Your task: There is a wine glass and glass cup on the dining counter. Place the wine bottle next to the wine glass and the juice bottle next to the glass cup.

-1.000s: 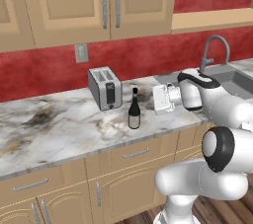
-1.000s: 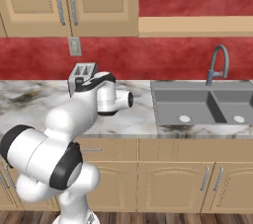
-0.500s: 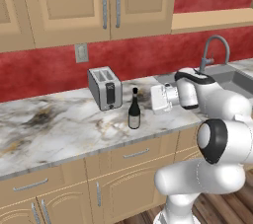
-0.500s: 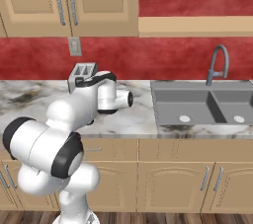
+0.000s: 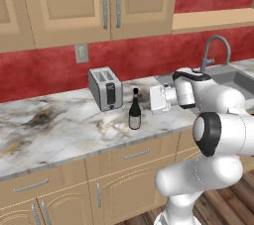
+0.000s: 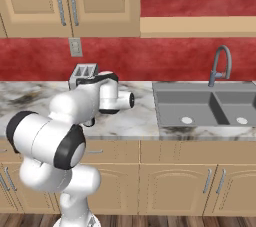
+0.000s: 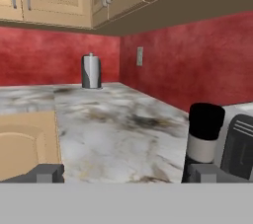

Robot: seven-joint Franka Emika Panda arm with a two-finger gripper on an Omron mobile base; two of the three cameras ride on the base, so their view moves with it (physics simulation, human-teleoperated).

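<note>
Both base views look forward and down at the marble worktop (image 5: pixel 59 125), sharing the toaster (image 5: pixel 105 88). The hand view skims low along it, close to the wine bottle (image 7: pixel 203 141).

We are in a kitchen: we see tan wooden cupboards (image 5: pixel 74 1), a grey metal sink (image 6: pixel 202 103) with a curved tap (image 6: pixel 220 63), and a silver toaster (image 5: pixel 105 88).

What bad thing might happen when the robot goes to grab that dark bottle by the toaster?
1. The wine bottle is tall and slim. The open tool comes at it sideways, level with its neck, so a bump could tip it over.
2. The toaster stands close behind the bottle, so a finger might knock it.
3. In the hand view the bottle sits off to the right, by one fingertip, so the tool may close off-centre.
</note>
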